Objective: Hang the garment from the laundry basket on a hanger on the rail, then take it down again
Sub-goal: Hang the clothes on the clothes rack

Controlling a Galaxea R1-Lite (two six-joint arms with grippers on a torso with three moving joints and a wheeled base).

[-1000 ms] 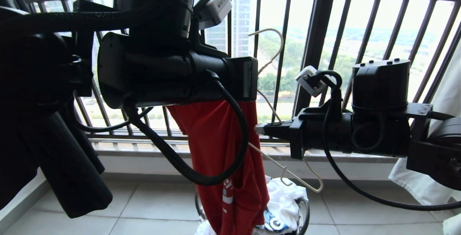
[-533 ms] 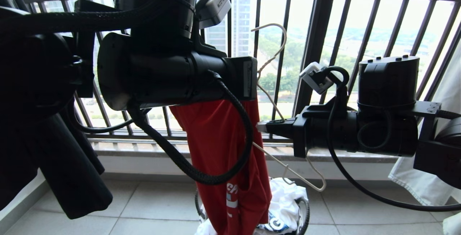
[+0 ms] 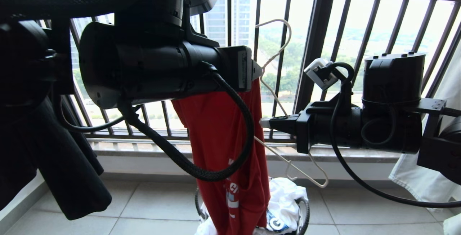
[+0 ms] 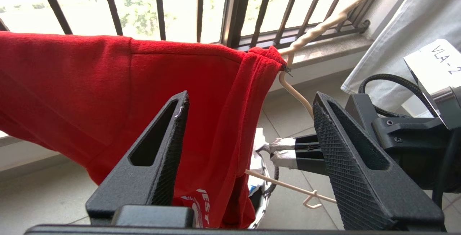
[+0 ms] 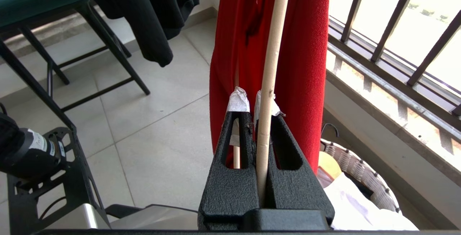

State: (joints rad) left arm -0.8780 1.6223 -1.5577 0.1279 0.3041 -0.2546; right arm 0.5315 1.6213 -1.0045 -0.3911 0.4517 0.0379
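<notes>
The red garment hangs in a long fold from one arm of the off-white hanger, its lower end reaching the laundry basket. My left gripper is open. Its fingers stand on either side of the garment without pinching it, just below the hanger's neck. From the right, my right gripper is shut on the hanger's free sloping arm, close against the red cloth. The rail is out of view.
A dark barred window railing and a low ledge run behind the work. A black garment hangs at the left and a white cloth at the right. A white printed shirt fills the basket. A dark-legged seat stands on the tiles.
My left gripper has opened and let go of the garment, and that hand has tipped upward. The hanger and my right gripper have risen slightly.
</notes>
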